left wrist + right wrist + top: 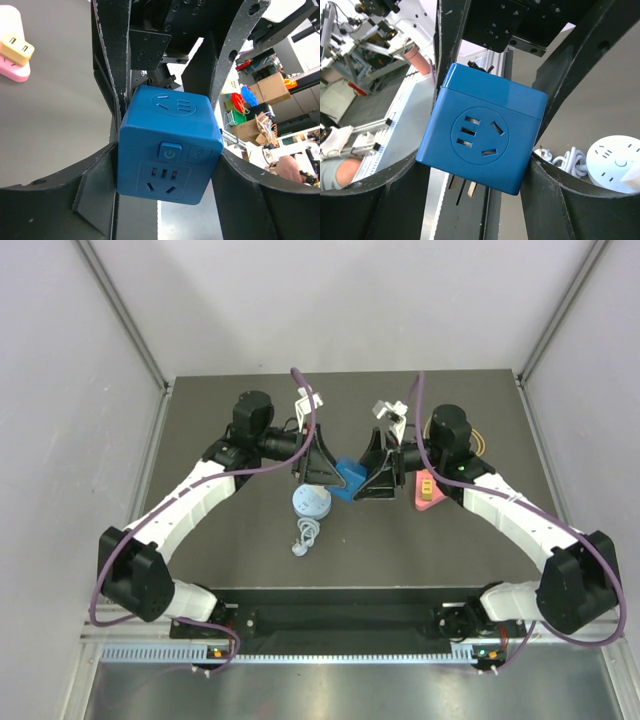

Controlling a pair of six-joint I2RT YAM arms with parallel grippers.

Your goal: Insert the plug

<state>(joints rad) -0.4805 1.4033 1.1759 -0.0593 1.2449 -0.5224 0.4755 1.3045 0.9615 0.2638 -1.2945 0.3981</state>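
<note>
A blue cube plug adapter hangs above the dark mat between both arms. My right gripper is shut on it, one finger on each side, and a round socket face points at that camera. Metal plug pins stick out from under the cube. My left gripper comes in from the other side, its fingers pressed against the cube's flanks below the power-button face. In the top view the left gripper and right gripper meet at the cube.
A round white power strip lies just in front of the left gripper, with its coiled white cable and plug nearer the arm bases. A pink and yellow adapter sits right of the right gripper. The walls of the enclosure stand on both sides.
</note>
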